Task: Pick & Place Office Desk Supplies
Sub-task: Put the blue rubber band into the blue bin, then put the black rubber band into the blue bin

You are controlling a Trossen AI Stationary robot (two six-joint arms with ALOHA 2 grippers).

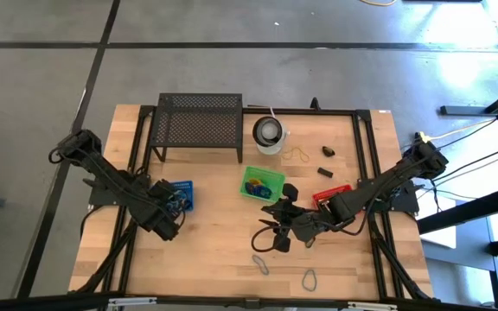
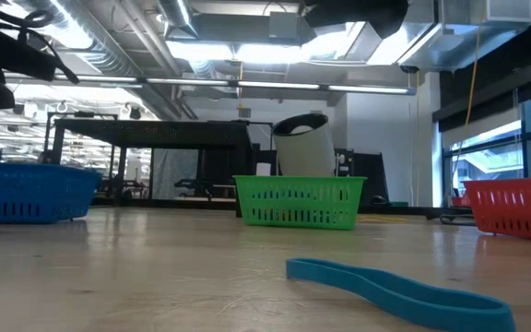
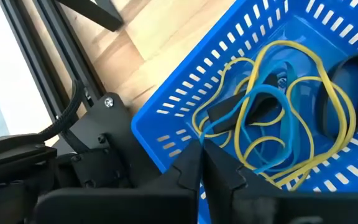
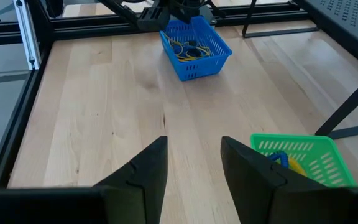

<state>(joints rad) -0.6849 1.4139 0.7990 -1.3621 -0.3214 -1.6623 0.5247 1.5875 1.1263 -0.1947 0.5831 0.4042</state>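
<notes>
I see the wooden table [image 1: 223, 250] with the black mesh rack [image 1: 199, 123] standing at its far edge and the round white container [image 1: 269, 134] just beside the rack. Three small baskets sit mid-table: the blue basket [image 1: 182, 194] on the left, the green basket [image 1: 261, 183] in the centre, the red basket [image 1: 332, 193] on the right. My left gripper [image 3: 202, 163] hangs at the blue basket's near rim with its jaws pressed together and a blue band between them; inside that basket lie yellow rubber bands [image 3: 291, 118] tangled with blue bands [image 3: 272, 127]. My right gripper [image 4: 193, 163] hovers over bare wood between the green basket and the table's near edge, jaws apart and empty. Loose supplies lie scattered: a blue loop [image 2: 399, 288] and a grey loop [image 1: 309, 278] near the front edge, a yellow band [image 1: 297, 155] and small black clips [image 1: 327, 151] beyond the red basket.
</notes>
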